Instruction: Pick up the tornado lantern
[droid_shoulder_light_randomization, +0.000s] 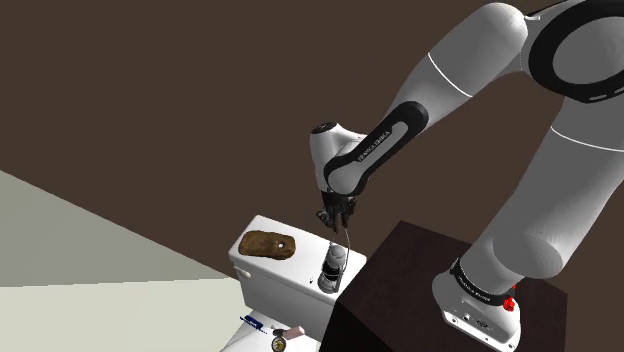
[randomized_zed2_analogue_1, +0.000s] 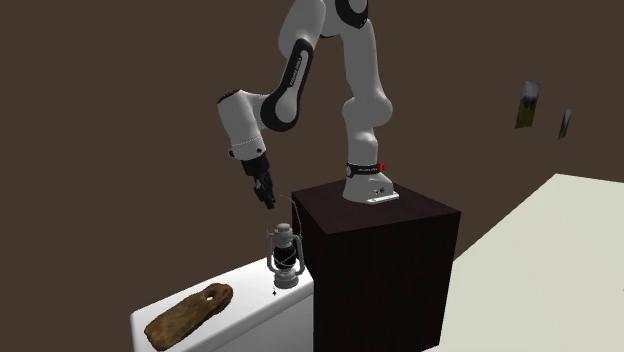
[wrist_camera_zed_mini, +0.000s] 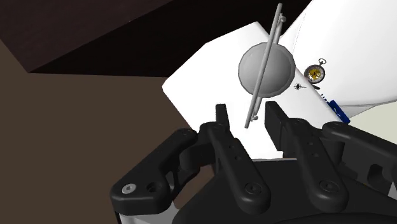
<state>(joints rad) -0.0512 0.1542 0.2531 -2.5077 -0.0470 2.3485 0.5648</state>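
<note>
**Q:** Grey lantern (wrist_camera_zed_mini: 266, 70): where is it, and how is the pincer (wrist_camera_zed_mini: 249, 114) set?

**A:** It stands directly below the pincer, on the white cistern (droid_shoulder_light_randomization: 265, 285). The fingers are parted and nothing is gripped. The wire handle (wrist_camera_zed_mini: 275, 32) passes between them, so they should be closed squarely on it.

**Q:** Clearance?

**A:** The dark stand (droid_shoulder_light_randomization: 400, 270) lies close beside the pincer. A straight upward lift is advised.

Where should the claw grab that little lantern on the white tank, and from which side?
Probably the thin wire handle standing over the lantern, coming from straight above. The lantern stands upright on the white tank, so the handle is its highest, slimmest part, and it lies between the fingers of the open claw.
</note>
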